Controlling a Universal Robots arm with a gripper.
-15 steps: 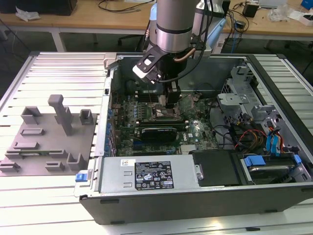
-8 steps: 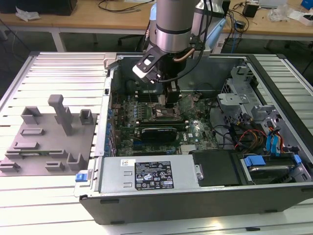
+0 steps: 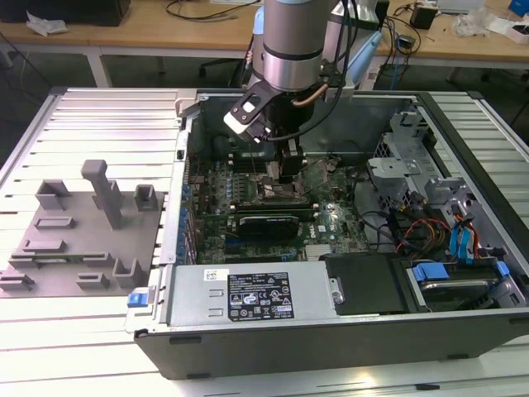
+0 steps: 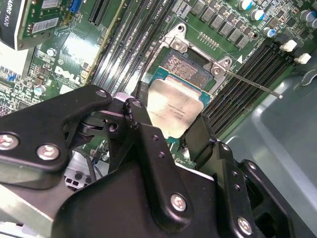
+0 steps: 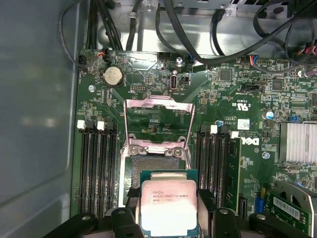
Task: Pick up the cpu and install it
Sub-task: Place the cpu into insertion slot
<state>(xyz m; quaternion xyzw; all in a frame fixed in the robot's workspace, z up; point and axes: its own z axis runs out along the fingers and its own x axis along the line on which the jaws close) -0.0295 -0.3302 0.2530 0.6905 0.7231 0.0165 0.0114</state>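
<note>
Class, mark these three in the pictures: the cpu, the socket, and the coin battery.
cpu (image 5: 169, 206): first wrist view, middle of its silver top.
socket (image 5: 156, 163): first wrist view, its bare pin field.
coin battery (image 5: 112, 76): first wrist view, centre of its face.

Showing off a silver-grey cylindrical arm (image 3: 291, 41) at the top centre of the exterior view, ringed by a dark band. Wearing a white-and-black camera box (image 3: 248, 114) just below it, trailing black cables (image 3: 355, 21) and a coppery hose (image 3: 314, 95). Flashing matte black gripper (image 4: 171, 116) links in the second wrist view, studded with silver screws (image 4: 178, 202).
</note>
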